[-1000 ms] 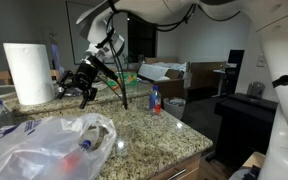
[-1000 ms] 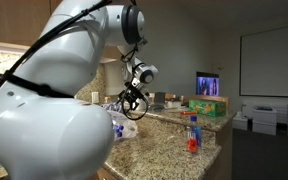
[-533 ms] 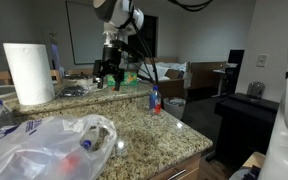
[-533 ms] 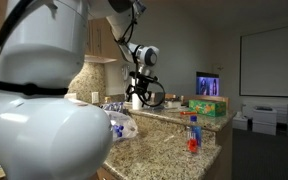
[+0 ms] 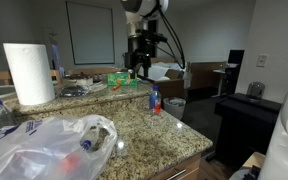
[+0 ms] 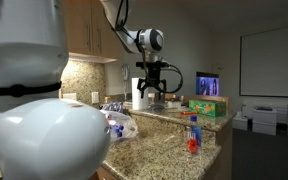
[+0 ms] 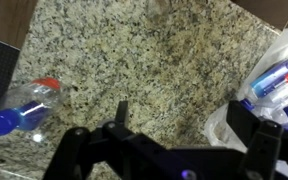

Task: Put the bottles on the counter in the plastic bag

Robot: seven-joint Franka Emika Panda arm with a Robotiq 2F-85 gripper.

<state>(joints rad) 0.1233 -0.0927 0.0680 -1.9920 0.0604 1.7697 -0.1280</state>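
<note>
The tool point(image 5: 140, 68) hangs in the air over the speckled granite desk point(image 5: 149, 128), its fingers spread wide. In the wrist view the two dark fingers point(image 7: 84, 150) stand far apart at the bottom edge, with bare stone and the edge of the plastic bag showing between them.

One small bottle point(image 5: 155, 99) stands upright on the desk near its rounded edge, clear plastic with blue and red on it. It is well apart from the tool, which sits higher up and off to one side. The same small bottle point(image 6: 192, 135) shows near the desk's end in both exterior views. In the wrist view it sits at the left edge point(image 7: 29, 105), blue at one end and red toward the other (whether it is standing cannot be told from that angle).

The plastic bag point(image 5: 44, 150) lies crumpled on the near end of the desk with its mouth open. Through its thin skin several bottles point(image 7: 277, 80) with blue labels and blue caps can be seen inside.

A white paper towel roll point(image 5: 29, 72) stands upright on the desk behind the bag.
</note>
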